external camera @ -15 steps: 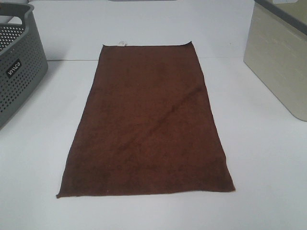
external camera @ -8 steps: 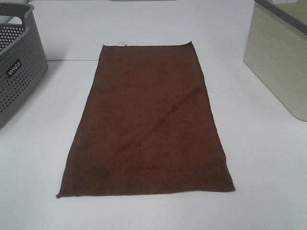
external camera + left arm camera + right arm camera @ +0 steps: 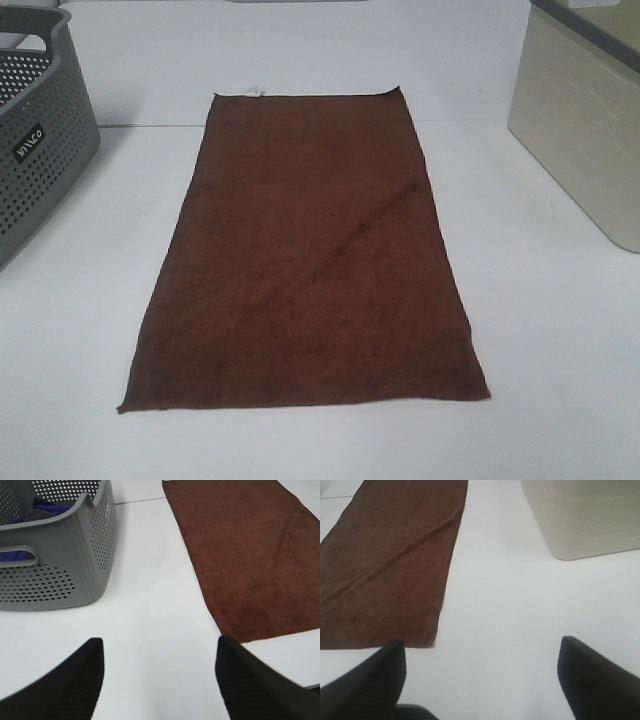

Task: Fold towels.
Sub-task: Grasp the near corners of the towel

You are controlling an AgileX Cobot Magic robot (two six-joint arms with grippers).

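Observation:
The dark reddish-brown towel (image 3: pixel 305 260) lies flat and unfolded in the middle of the white table, long side running away from me, with a small white tag (image 3: pixel 253 92) at its far short edge and a diagonal crease across it. It also shows in the left wrist view (image 3: pixel 255 555) and in the right wrist view (image 3: pixel 390 560). My left gripper (image 3: pixel 157 675) is open and empty above bare table, between the grey basket and the towel's near corner. My right gripper (image 3: pixel 480 680) is open and empty above bare table, beside the towel's other near corner. Neither gripper shows in the high view.
A grey perforated basket (image 3: pixel 35 150) stands at the left edge; the left wrist view shows the basket (image 3: pixel 60 560) holding blue cloth (image 3: pixel 47 507). A beige bin (image 3: pixel 585 120) with a grey rim stands at the right, also in the right wrist view (image 3: pixel 585 515).

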